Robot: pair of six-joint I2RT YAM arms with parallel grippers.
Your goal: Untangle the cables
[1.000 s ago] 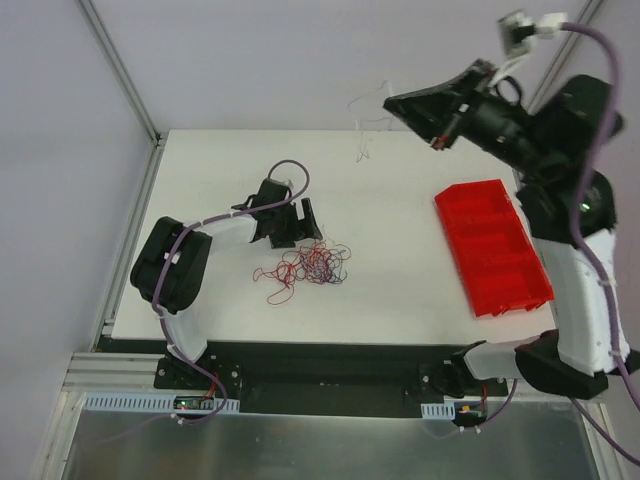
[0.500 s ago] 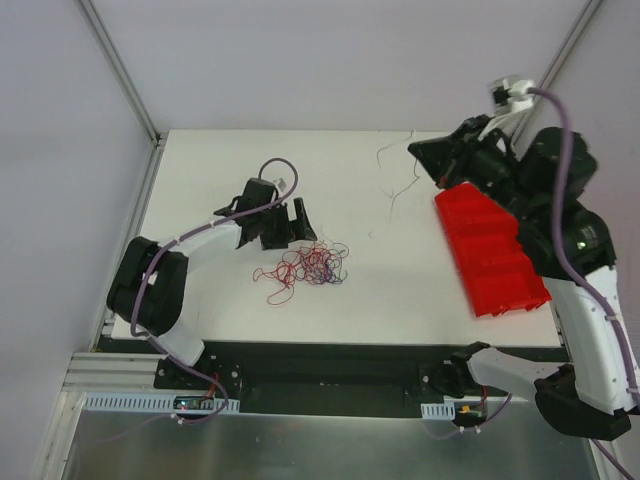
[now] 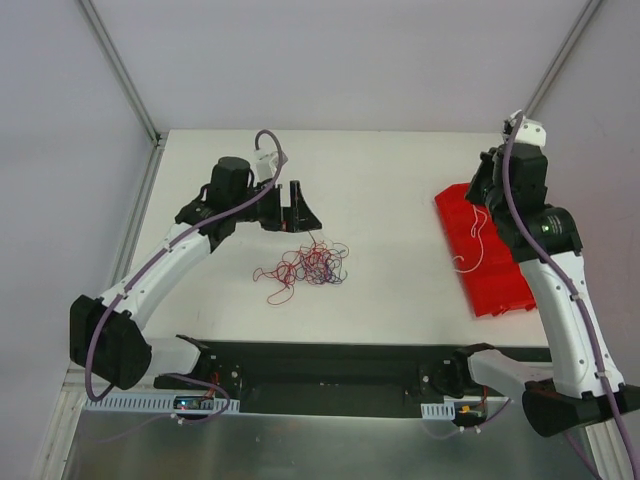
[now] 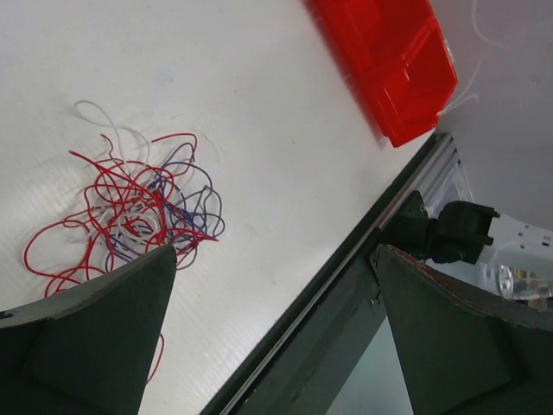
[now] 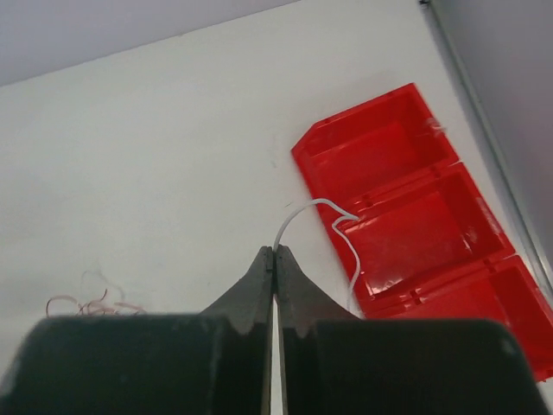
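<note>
The tangle of cables [image 3: 305,265] lies on the desk [image 3: 390,170], a little left of its middle. It is 1 loose heap of red, purple and some white wires, with a red loop spread out at its left side.

1 white strand [image 5: 344,232] is apart from this heap. It is pinched between the tips of the right jaws, which I see pressed together with only a thin line between the 2 fingers. From the tips the strand goes up, bends, and hangs over the red tray [image 5: 406,173], across the wall of a compartment. Whether it touches the tray, I cannot tell. The tray lies at the right side of the desk, well apart from the heap.

The left jaws are wide open and hold nothing. In the left wrist view the heap is just beside the finger [image 4: 95,337] at the left of that view, not between the 2 fingers. From above, these jaws stand near the heap, on its far side.
</note>
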